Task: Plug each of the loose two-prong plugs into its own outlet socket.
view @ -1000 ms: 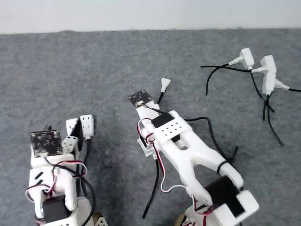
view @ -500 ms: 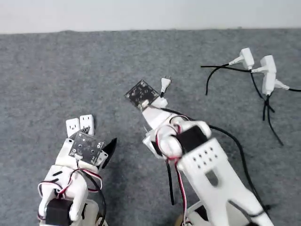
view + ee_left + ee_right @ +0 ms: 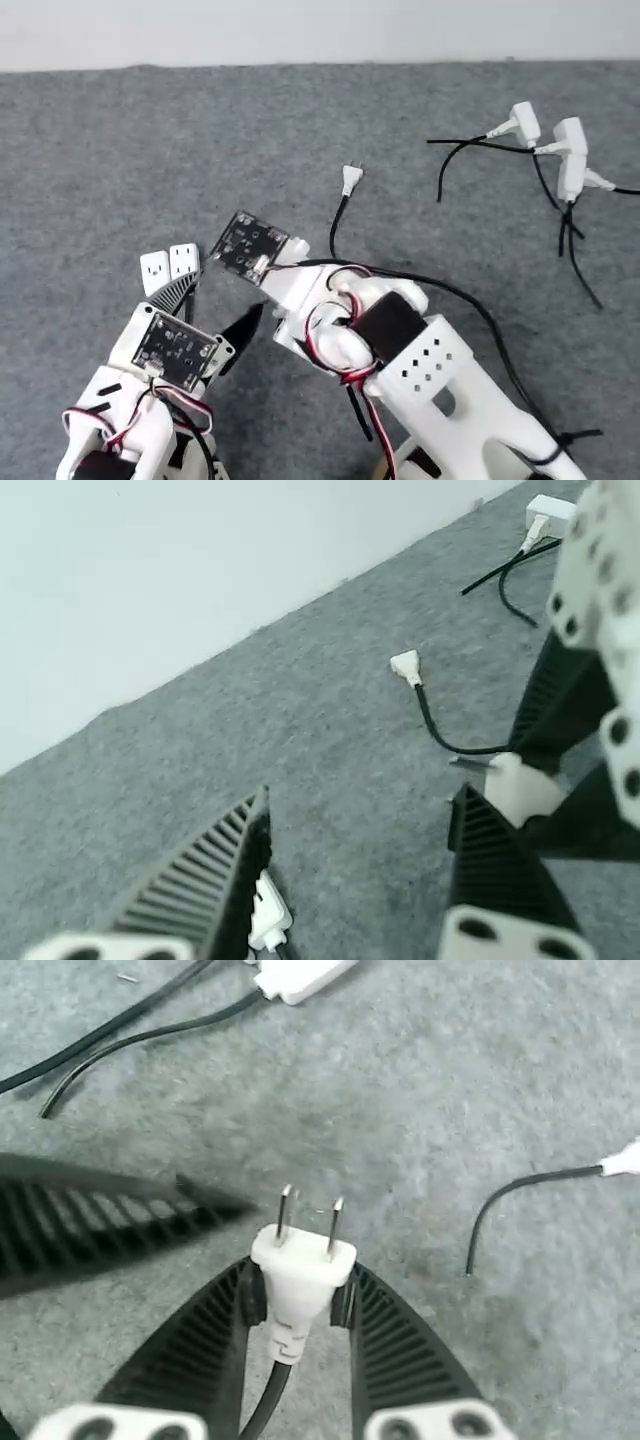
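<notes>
My right gripper (image 3: 300, 1280) is shut on a white two-prong plug (image 3: 298, 1260), prongs pointing away from the wrist. In the high view that arm (image 3: 345, 315) leans in close beside two white outlet sockets (image 3: 170, 266). My left gripper (image 3: 222, 298) hangs open just in front of them, nothing between its fingers (image 3: 225, 870). From the left wrist, one socket (image 3: 266, 920) shows low between the jaws and the held plug (image 3: 520, 788) off to one side. A second loose plug (image 3: 350, 178) lies on the carpet with its black cable.
Grey carpet covers the table up to a pale wall at the back. At the far right several white plugs sit in outlets (image 3: 565, 150) with tangled black cables (image 3: 570, 240). Black cable trails from the right arm across the carpet.
The right arm has swung left with its plug, from near the loose plug toward the sockets. The left arm has drawn back from the sockets and turned its wrist to the right.
</notes>
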You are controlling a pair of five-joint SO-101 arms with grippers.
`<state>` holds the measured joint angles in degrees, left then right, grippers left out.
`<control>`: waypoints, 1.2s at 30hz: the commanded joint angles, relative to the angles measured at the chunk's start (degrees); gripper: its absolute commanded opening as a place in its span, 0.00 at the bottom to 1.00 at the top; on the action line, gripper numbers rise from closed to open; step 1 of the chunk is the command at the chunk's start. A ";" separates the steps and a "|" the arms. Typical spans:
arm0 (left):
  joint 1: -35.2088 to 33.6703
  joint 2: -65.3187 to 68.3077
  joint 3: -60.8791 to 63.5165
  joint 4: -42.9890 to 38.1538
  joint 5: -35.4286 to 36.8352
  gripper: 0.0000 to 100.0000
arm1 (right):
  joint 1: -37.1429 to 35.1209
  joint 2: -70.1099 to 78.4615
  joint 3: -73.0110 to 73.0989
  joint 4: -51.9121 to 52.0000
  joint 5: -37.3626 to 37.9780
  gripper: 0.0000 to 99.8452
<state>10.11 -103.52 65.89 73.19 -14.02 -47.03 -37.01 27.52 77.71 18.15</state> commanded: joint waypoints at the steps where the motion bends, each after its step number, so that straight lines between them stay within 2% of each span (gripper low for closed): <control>1: 0.62 -0.97 -2.86 0.26 0.88 0.29 | -1.01 0.31 -3.34 -0.22 0.53 0.01; 10: 0.70 -0.97 -1.45 0.00 0.88 0.29 | -1.10 -0.31 -3.52 -0.66 0.44 0.01; 21: 0.18 -0.97 10.15 -7.82 0.88 0.29 | -2.15 -0.31 -8.00 3.56 0.44 0.01; 36: -1.49 -0.97 12.00 -7.74 0.97 0.29 | -3.47 -0.31 -6.15 3.38 0.35 0.01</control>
<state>10.37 -103.52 78.29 66.95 -13.67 -49.67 -36.75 22.24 81.49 18.42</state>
